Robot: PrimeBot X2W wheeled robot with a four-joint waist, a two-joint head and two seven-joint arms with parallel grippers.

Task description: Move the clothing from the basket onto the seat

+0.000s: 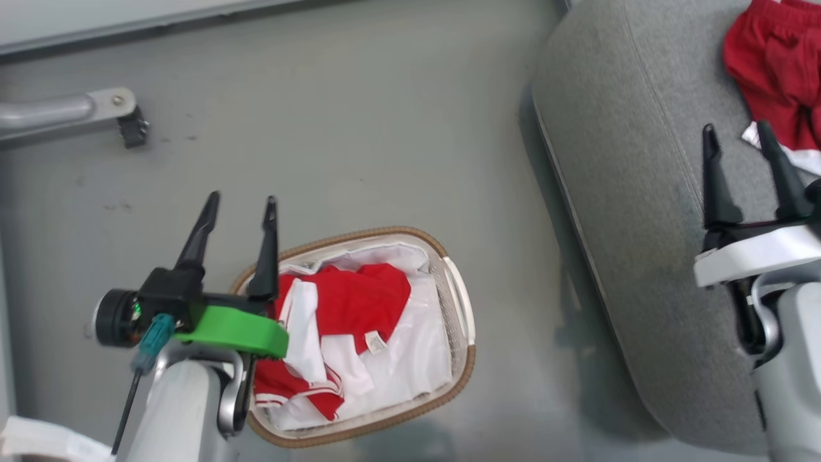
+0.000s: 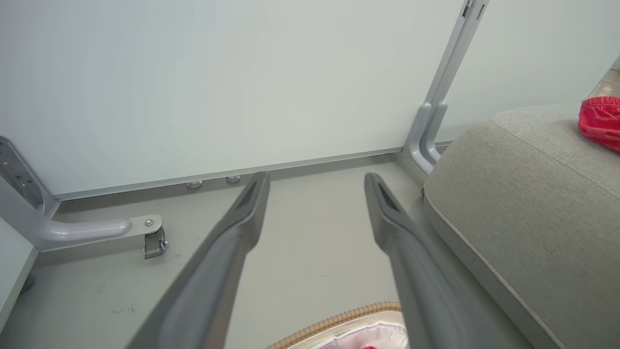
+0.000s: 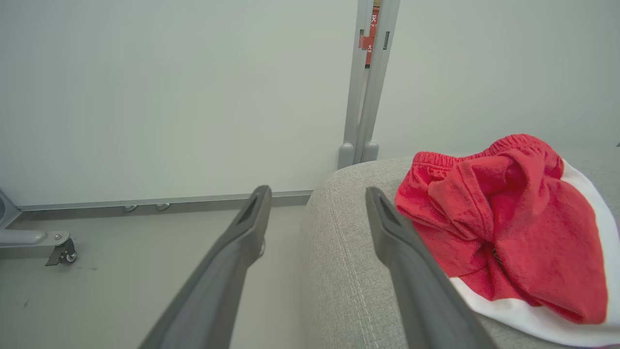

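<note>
The left gripper (image 1: 241, 200) is empty, its fingers spread and pointing forward over the left rim of the basket (image 1: 385, 232). Just to its right, red-and-white clothing (image 1: 349, 298) lies heaped inside. The right gripper (image 1: 736, 128), likewise parted and empty, hovers over the seat (image 1: 628, 192), with red shorts (image 1: 770, 70) just beyond its fingertips. The next pick probably calls for tilting the left gripper down to pinch a red fold.

Grey floor (image 1: 359, 128); castered metal leg (image 1: 64, 110); white wall panel (image 2: 218, 87) behind.
</note>
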